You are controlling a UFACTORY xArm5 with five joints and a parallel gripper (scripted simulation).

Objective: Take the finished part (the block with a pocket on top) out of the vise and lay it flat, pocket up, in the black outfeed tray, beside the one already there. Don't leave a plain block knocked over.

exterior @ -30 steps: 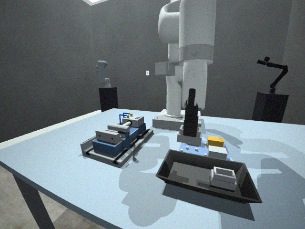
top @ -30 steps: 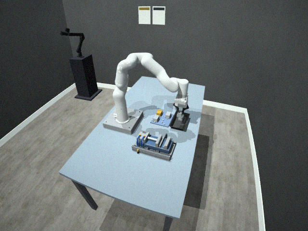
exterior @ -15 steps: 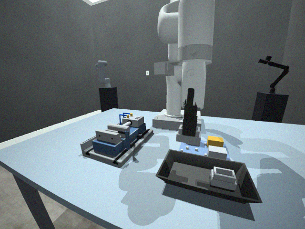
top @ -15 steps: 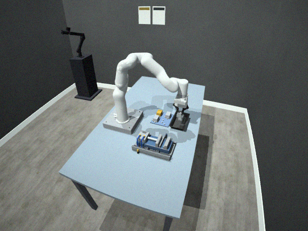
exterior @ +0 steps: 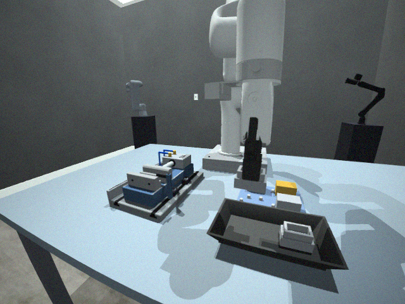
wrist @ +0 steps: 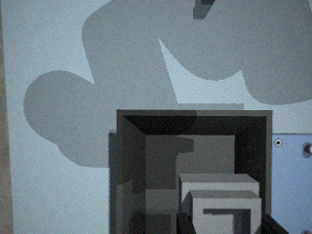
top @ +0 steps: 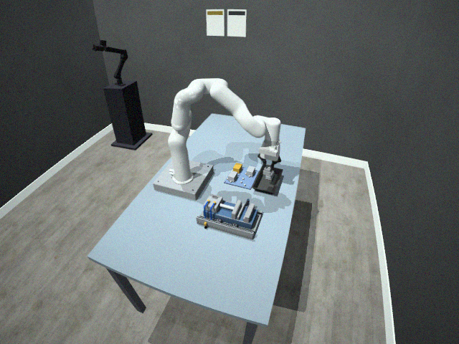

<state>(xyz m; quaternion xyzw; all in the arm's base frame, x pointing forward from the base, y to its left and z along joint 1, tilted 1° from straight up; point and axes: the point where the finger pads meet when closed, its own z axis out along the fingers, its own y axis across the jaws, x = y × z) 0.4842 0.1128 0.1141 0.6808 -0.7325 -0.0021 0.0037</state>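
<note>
White jointed arm (top: 222,99) is reaching over to the far side of the pale blue table (top: 178,240), black two-finger gripper (exterior: 252,170) pointing straight down. Fingers are clamping a grey block with a pocket on top (exterior: 250,184), holding it in the air above the black outfeed tray (exterior: 216,225), pocket facing up. In the exterior view the held block is hanging over the tray's open end, level and not touching the floor of it. A second grey pocketed block (exterior: 297,236) is lying flat, pocket up, at the tray's other end. In the wrist view the same tray (wrist: 124,161) is filling the lower frame, with the pocketed block (wrist: 219,205) held above it. The blue-and-grey machine vise (exterior: 153,188) is standing apart near the table's front, nothing between its jaws. Just beside the tray, a blue pegged fixture plate (top: 241,180) is carrying plain grey blocks (top: 250,170) and one yellow block (top: 237,167), all upright.
</note>
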